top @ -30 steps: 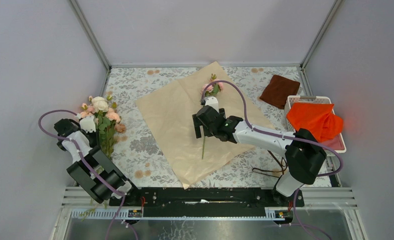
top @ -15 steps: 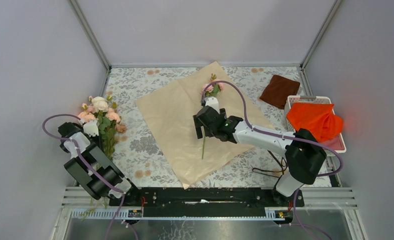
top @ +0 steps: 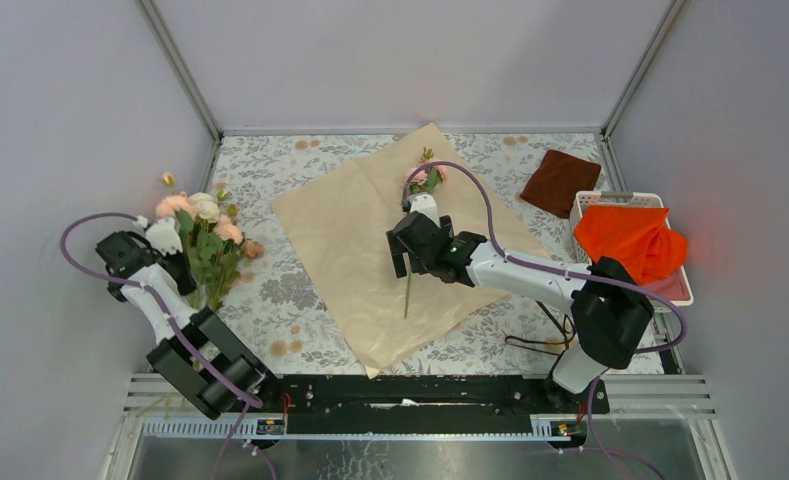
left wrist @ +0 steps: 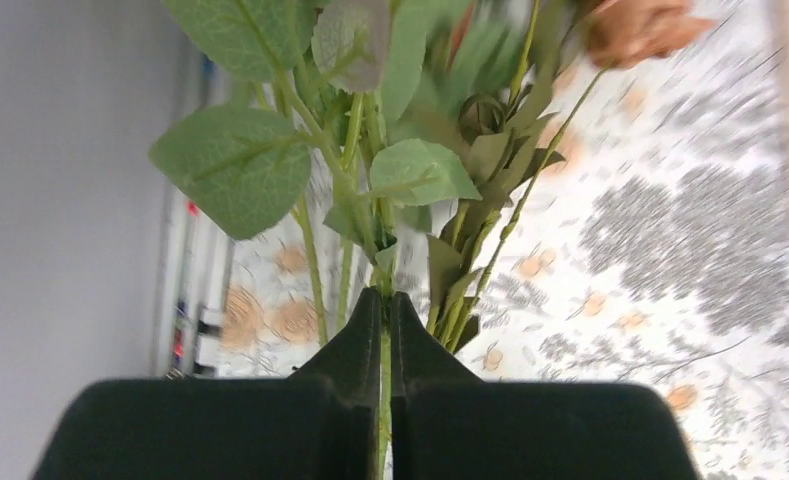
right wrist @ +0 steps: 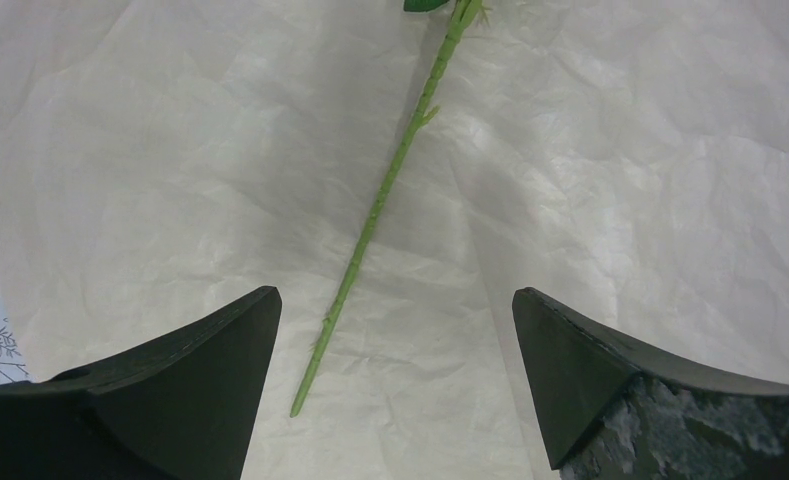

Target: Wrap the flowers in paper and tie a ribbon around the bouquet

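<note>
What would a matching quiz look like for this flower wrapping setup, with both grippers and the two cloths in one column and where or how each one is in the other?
Things:
1. left gripper
2. right gripper
3. orange cloth
4. brown cloth

Place or state:
A. lying flat on the table near the far right corner
B. open above a single stem on the paper
C. in the white basket
D. shut on stems of the flowers

Pairs: 1-D, 2-B, 3-C, 4-A
</note>
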You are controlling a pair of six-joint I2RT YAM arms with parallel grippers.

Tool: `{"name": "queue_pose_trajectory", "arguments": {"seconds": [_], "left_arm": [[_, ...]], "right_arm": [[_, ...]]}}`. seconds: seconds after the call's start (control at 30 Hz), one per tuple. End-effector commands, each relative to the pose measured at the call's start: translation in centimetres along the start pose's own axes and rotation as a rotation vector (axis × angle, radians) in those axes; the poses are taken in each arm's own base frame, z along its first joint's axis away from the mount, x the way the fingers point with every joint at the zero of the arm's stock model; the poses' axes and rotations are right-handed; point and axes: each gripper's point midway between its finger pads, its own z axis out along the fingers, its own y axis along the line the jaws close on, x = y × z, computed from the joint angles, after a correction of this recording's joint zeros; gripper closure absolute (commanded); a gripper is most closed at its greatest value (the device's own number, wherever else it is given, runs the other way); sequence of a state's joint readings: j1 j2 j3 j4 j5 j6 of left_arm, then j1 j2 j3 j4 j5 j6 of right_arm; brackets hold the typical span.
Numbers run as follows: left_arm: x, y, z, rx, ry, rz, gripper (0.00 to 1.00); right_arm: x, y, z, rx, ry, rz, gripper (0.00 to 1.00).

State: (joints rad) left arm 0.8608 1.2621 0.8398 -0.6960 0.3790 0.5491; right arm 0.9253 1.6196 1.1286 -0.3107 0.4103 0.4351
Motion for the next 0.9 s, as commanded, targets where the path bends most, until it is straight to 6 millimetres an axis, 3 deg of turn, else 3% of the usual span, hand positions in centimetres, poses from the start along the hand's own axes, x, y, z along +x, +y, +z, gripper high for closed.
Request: {"name": "queue_pose_trajectory", "arguments": {"seconds": [0.0, 0.13, 0.27, 0.47, 0.77, 0.8, 0.87], "left_arm": [[-9.8, -1.6, -6.5, 0.041, -0.362, -0.022, 1.00], [-17.4, -2.9, -12.4, 0.100, -0.624, -0.020, 1.00], [-22.6, -4.8, -17.4, 0.190, -0.847, 0.010, 1.00], [-26.9, -9.3, -22.9, 0.262, -1.026, 0.141, 1.00], [-33.0, -8.6, -35.1, -0.064, -1.415, 0.261, 1.00], [-33.2, -9.4, -36.3, -0.062, -1.441, 0.294, 1.00], [-32.7, -12.6, -36.1, 0.074, -1.411, 0.384, 1.00]], "right_arm": [[-3.7, 0.4, -2.0, -0.012, -0.101, -0.015, 0.05], [-5.8, 1.3, -3.0, -0.067, -0.169, -0.040, 0.05], [-8.3, 3.1, -4.2, -0.160, -0.250, -0.073, 0.05], [-11.7, 7.1, -6.5, -0.364, -0.350, -0.120, 0.05], [-17.7, 11.9, -11.2, -0.594, -0.534, -0.162, 0.05], [-18.2, 12.2, -11.4, -0.600, -0.545, -0.163, 0.05], [-18.9, 12.6, -11.8, -0.615, -0.559, -0.164, 0.05]]}}
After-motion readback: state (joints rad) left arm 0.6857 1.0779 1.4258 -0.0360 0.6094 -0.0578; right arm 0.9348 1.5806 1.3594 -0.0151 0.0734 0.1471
